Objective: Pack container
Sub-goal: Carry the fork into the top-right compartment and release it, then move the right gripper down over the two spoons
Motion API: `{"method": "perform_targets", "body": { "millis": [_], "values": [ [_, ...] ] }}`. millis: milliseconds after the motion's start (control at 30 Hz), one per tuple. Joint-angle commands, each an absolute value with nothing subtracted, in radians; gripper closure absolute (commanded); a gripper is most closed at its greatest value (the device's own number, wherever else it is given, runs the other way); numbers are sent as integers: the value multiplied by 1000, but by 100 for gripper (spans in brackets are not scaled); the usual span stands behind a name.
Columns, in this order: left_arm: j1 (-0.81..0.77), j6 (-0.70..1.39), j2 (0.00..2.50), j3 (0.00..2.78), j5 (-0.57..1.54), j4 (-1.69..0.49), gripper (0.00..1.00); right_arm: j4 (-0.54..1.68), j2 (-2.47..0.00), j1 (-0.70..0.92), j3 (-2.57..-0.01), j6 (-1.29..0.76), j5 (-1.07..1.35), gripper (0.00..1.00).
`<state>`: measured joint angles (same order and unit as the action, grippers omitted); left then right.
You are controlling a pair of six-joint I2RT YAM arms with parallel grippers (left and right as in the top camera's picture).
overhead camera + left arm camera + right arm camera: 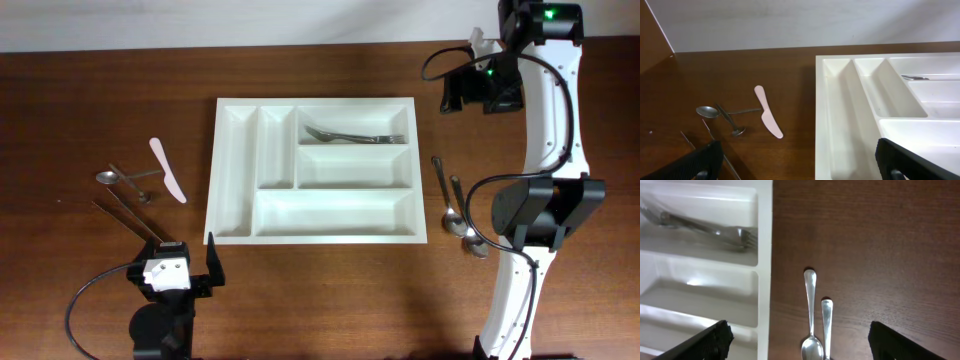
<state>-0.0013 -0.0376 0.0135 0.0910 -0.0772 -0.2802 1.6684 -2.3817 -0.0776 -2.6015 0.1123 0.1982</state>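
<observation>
The container, a white five-compartment tray (212, 200), lies mid-table, and forks (355, 135) rest in its far right compartment. Two spoons (455, 205) lie on the wood to the right of the tray. My right gripper (478, 88) hangs high near the tray's far right corner. In the right wrist view it (799, 341) is open and empty, with the two spoons (810, 310) below it and the tray wall (765, 255) to its left. My left gripper (186, 252) stands open and empty at the tray's near left corner (827, 125).
Left of the tray lie a pink plastic knife (168, 170) (768, 118), two small spoons (125, 178) (707, 111) and thin metal sticks (125, 215). The right arm's column (545, 210) rises beside the two spoons. The table's far edge meets a pale wall.
</observation>
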Motion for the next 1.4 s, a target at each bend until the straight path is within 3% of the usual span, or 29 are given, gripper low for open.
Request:
{"method": "perform_targets", "body": {
  "millis": [0, 500, 667, 800, 1133, 1367],
  "values": [
    [3, -53, 5, 86, -64, -278, 1, 1663, -2360, -73, -2611, 65, 178, 11],
    [3, -53, 5, 86, -64, -278, 1, 1431, -2168, -113, -2514, 62, 66, 8],
    [3, -53, 5, 86, -64, -278, 1, 1210, -1928, -113, -2128, 62, 66, 8],
    [3, -53, 5, 86, -64, -278, 1, 1213, -1767, -120, -1797, 48, 44, 8],
    [3, -53, 5, 86, -64, -278, 1, 1169, -1529, -233, -1412, -178, 156, 8],
    [3, -53, 5, 86, -64, -278, 1, 1081, -1513, -230, -1117, -245, 251, 9]
  ]
}}
